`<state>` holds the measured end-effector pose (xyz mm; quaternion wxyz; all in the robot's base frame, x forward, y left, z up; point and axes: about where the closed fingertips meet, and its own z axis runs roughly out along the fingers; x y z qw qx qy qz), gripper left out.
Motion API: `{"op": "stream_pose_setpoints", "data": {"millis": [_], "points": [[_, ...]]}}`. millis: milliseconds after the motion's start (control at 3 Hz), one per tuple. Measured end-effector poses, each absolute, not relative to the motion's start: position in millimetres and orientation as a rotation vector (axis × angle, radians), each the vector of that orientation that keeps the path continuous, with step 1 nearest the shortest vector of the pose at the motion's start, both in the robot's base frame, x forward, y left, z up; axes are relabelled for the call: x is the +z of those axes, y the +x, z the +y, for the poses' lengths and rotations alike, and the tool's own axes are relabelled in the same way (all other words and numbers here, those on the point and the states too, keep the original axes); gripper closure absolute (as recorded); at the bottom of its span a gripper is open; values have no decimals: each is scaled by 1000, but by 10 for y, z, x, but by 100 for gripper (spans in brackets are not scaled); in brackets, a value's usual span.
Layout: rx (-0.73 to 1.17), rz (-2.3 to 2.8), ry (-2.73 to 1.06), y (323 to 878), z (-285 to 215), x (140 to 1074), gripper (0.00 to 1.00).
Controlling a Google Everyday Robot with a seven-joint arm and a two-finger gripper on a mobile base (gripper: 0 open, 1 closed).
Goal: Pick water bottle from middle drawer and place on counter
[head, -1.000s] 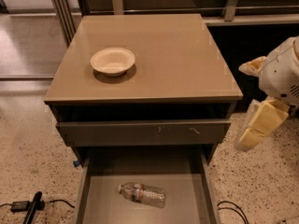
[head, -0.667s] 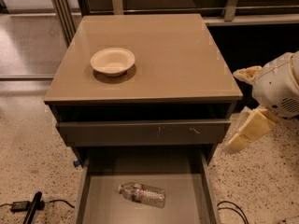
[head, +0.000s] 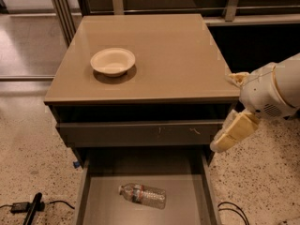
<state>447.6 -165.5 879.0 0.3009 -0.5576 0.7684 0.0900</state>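
The water bottle [head: 142,195] lies on its side on the bare bottom of the open middle drawer [head: 97,196], cap to the left. The tan counter [head: 178,55] tops the grey cabinet. My gripper [head: 230,134] hangs from the white arm at the right, beside the cabinet's front right corner, at the height of the shut drawer front. It is above and to the right of the bottle and holds nothing.
A white bowl [head: 113,61] sits on the counter's left half. The shut grey drawer front [head: 140,132] is above the open drawer. Black cables [head: 28,206] lie on the speckled floor at left, another cable [head: 232,209] at lower right.
My arm and gripper have moved left and down, from out at the right to close beside the cabinet's front right corner. The bottle and bowl have not moved.
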Motion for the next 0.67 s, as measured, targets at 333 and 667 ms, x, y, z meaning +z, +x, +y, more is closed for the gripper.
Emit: {"op": "stream_pose_setpoints", "data": {"millis": [333, 667], "points": [[292, 2080, -1461, 4456, -1496, 8492, 0], [369, 2137, -1442, 4337, -1274, 7908, 0]]}}
